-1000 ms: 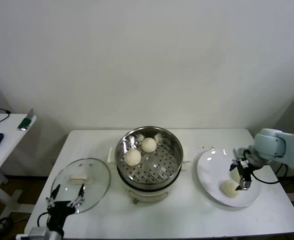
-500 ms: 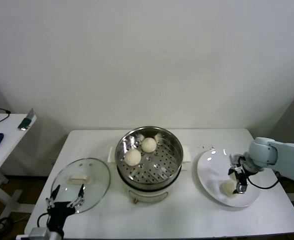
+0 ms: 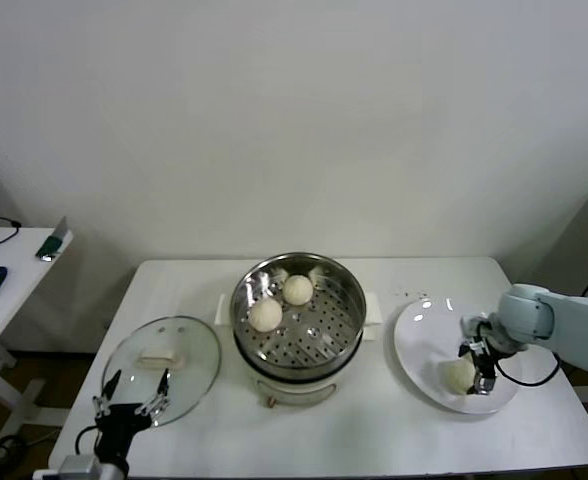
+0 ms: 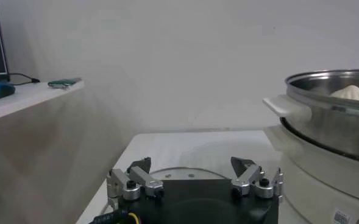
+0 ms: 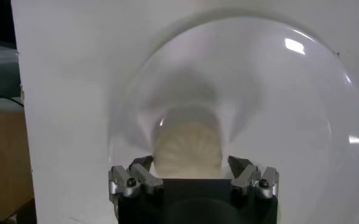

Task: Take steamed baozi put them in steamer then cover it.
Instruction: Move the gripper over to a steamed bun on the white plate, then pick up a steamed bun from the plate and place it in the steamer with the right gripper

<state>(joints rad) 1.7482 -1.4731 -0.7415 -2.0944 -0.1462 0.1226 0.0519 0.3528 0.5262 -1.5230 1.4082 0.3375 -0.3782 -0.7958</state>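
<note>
Left gripper (image 3: 131,402) parked at the table's (image 3: 374,430) near left corner, fingers spread wide, holding nothing, hovering over the near rim of the cover (image 3: 162,369). Cover lies flat on the table by the left edge, cream handle up, just beside the steamer (image 3: 298,312).

Right gripper (image 3: 478,368) low over the white plate (image 3: 419,340) near the right edge. Jaws wide apart, straddling one baozi (image 5: 186,150); pleated top shows between the fingers in the right wrist view, not yet clamped. Whether the fingers touch the dough, cannot tell. From the head view, the same bun (image 3: 459,375) sits on the plate's near half.

Steamer stands mid-table, uncovered. Two baozi inside the basket, toward its far left side: one (image 3: 265,315) nearer, one (image 3: 297,289) farther, close together.
</note>
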